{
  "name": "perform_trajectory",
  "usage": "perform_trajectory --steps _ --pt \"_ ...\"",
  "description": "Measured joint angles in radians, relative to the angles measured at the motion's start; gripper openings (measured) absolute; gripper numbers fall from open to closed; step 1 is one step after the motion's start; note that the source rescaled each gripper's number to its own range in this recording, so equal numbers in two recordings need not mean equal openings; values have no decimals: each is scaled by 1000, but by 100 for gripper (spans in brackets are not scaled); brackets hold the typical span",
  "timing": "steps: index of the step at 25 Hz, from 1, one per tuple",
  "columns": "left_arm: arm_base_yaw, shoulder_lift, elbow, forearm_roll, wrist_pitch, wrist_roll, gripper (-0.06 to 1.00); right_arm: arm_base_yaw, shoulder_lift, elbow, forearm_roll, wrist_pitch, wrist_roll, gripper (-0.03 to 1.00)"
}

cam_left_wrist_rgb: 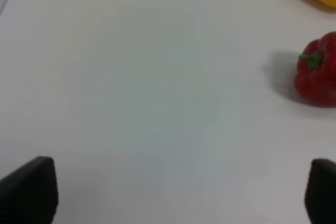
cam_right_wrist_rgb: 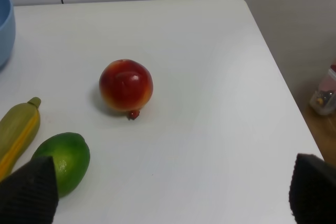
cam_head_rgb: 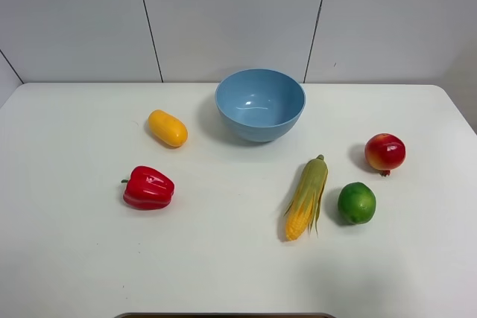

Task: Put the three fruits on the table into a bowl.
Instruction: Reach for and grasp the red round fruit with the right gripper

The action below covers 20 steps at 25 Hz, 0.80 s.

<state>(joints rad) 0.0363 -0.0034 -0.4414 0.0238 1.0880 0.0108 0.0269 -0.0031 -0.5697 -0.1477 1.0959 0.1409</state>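
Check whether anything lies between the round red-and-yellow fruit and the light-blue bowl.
Nothing visible does. Only bare white table separates the round red-and-yellow fruit from the deep light-blue bowl. The husked yellow corn cob and the round green lime lie nearer the camera, off that line.

No text or label is readable.

1. I face the blue bowl (cam_head_rgb: 261,130), far middle of the white table (cam_head_rgb: 223,266).
2. To its left lies the mango (cam_head_rgb: 168,128); nearer me, the red pepper (cam_head_rgb: 148,188).
3. On the right, the pomegranate (cam_head_rgb: 385,152); nearer, the lime (cam_head_rgb: 357,202), with the corn cob (cam_head_rgb: 306,197) just beside it.
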Motion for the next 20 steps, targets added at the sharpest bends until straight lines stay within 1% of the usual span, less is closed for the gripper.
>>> perform_trajectory --steps 3,6,12,20 --pt "0 0 0 0 0 0 82 0 18 -6 -3 0 0 62" --pt "0 0 0 0 0 0 82 0 103 -19 -3 -1 0 62" --pt "0 0 0 0 0 0 83 0 366 -81 -3 -4 -5 62" --pt "0 0 0 0 0 0 83 0 738 -247 -2 -26 -43 62"
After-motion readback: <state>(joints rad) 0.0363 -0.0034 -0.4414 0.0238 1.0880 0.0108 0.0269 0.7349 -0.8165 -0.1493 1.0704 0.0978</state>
